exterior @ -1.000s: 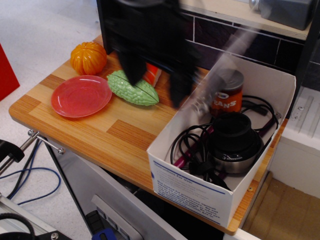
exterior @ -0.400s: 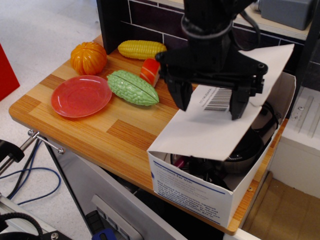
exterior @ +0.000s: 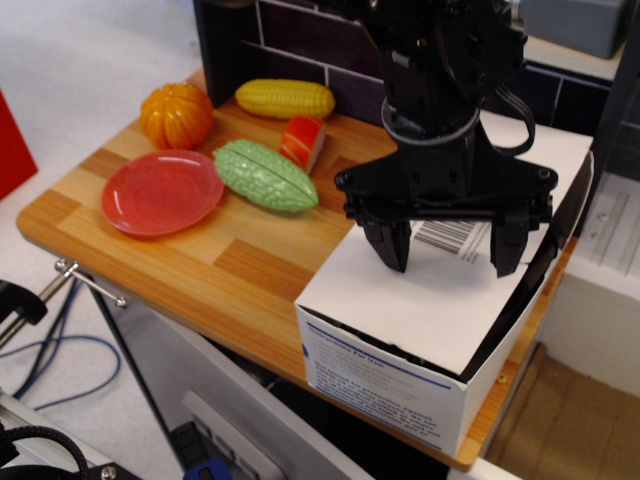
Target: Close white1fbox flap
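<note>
The white box (exterior: 385, 385) with blue print on its front panel stands at the right front corner of the wooden table. Its large white flap (exterior: 420, 300) lies nearly flat over the box top, barcode label (exterior: 447, 236) facing up. A dark gap shows along the front and right edges. My black gripper (exterior: 452, 250) hangs directly above the flap with its two fingers spread wide, tips at or just over the cardboard. It holds nothing. The box contents are hidden.
A red plate (exterior: 162, 191), an orange pumpkin-like fruit (exterior: 177, 114), a green gourd (exterior: 266, 175), a corn cob (exterior: 285, 98) and a red wedge (exterior: 305, 143) lie on the table's left half. A dark tiled wall stands behind. The table edge (exterior: 200, 300) runs along the front.
The flap has swung down from upright to almost flat over the box, covering the cables and can. My gripper came down with it and now sits lower above it.
</note>
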You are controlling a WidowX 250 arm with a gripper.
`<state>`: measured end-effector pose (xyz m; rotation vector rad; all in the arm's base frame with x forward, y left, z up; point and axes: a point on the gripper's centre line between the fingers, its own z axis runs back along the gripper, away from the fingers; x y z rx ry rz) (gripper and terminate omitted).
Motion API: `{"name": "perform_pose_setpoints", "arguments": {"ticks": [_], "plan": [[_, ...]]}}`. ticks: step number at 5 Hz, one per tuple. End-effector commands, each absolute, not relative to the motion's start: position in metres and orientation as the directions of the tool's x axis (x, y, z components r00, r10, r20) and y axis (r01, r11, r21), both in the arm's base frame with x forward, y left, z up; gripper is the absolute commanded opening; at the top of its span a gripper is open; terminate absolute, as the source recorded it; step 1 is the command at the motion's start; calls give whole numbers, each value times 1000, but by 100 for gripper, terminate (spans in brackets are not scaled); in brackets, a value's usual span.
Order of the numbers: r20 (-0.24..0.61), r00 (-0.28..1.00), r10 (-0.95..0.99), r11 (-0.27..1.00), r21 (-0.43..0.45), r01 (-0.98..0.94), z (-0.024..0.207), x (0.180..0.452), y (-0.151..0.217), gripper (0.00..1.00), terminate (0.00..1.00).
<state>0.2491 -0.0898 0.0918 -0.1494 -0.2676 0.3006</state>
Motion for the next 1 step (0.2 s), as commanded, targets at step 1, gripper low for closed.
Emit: {"name": "perform_pose_setpoints", "arguments": {"ticks": [1], "plan": [[255,925,283,956,-156,-249,96,251,-87,100,100]]}}
